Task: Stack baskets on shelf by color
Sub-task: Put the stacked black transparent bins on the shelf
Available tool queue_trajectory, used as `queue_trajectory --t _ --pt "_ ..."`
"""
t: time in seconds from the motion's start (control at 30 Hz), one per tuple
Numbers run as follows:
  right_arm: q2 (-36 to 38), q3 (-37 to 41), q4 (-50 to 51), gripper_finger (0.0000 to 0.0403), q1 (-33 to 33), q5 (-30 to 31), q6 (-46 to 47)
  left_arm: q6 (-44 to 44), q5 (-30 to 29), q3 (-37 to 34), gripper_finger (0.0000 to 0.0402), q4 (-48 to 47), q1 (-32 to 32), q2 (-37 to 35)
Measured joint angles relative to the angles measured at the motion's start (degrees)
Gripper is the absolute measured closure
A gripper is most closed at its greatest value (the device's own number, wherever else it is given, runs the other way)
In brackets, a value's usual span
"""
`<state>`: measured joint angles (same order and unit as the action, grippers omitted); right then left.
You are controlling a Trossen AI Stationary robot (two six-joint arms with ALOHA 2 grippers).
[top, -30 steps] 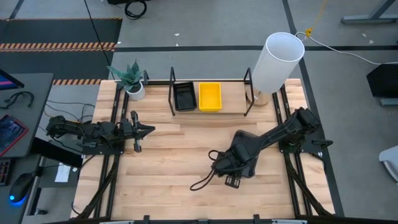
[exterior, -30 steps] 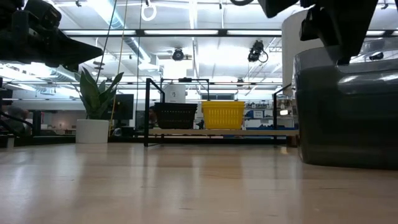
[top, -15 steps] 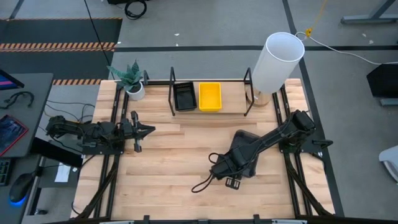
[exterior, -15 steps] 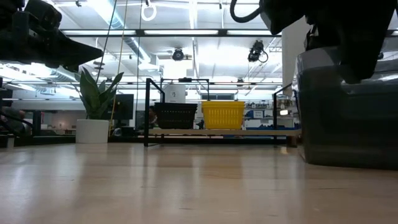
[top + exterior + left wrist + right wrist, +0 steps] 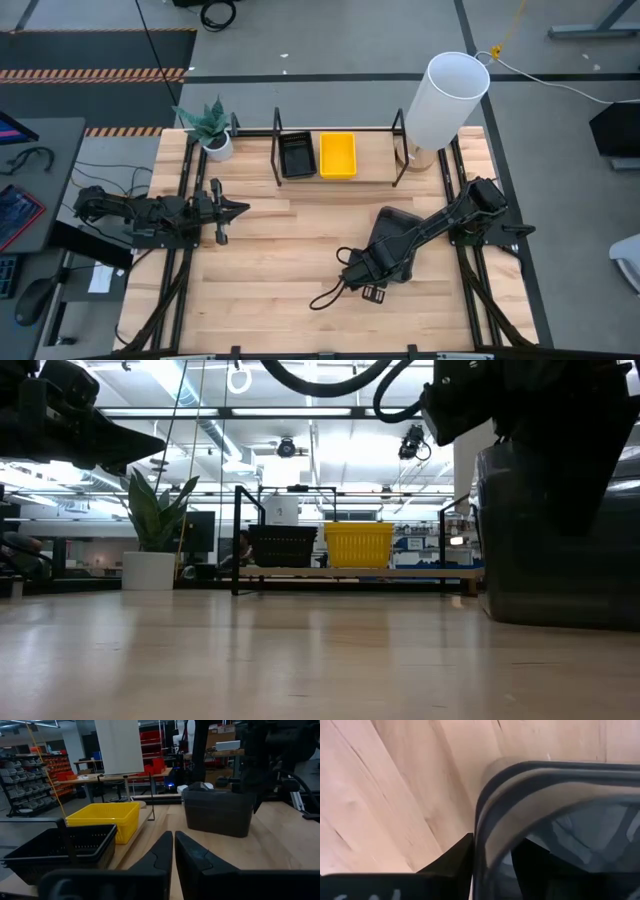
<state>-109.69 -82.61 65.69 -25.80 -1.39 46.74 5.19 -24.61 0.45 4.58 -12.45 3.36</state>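
A dark grey basket (image 5: 393,236) with rounded corners rests by its bottom on the wooden table, right of centre; it also shows in the low view (image 5: 555,535) and the left wrist view (image 5: 217,812). My right gripper (image 5: 366,268) is at its near left corner, closing on its rim. A small black slatted basket (image 5: 296,155) and a small yellow basket (image 5: 337,155) sit side by side on the black rod shelf (image 5: 400,150) at the far edge. My left gripper (image 5: 238,208) is shut and empty at the table's left. My right gripper is around the basket's rim at a rounded corner (image 5: 487,805), one finger (image 5: 457,855) outside the wall and one inside. The fingers come from above, pointing down. The basket stands upright with its bottom on the table.
A tall white cylinder (image 5: 446,98) stands at the shelf's right end. A potted plant (image 5: 212,130) stands at the far left corner. A black cable (image 5: 330,292) hangs in loops from my right arm. Bare wood lies between the two arms.
My right gripper has gone a little toward the table's near left and down over the grey basket's corner. The basket stays on the table.
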Motion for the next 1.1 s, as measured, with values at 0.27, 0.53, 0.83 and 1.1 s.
queue_trajectory --t 0.27,0.53,0.83,1.1 --pt "0.0 0.0 -0.2 0.0321 0.0 -2.3 -1.2 0.0 0.0 0.0 0.0367 0.0 0.0 0.0" --pt "0.0 -1.3 2.9 0.0383 0.0 -4.6 -4.0 0.0 0.0 0.0 0.0377 0.0 0.0 0.0" --pt "0.0 -11.8 18.0 0.0387 0.0 2.3 -8.9 0.0 0.0 0.0 0.0368 -0.1 0.0 0.0" --pt "0.6 -19.3 24.2 0.0387 2.4 10.6 -14.4 0.0 0.0 0.0 0.0371 -0.1 0.0 0.0"
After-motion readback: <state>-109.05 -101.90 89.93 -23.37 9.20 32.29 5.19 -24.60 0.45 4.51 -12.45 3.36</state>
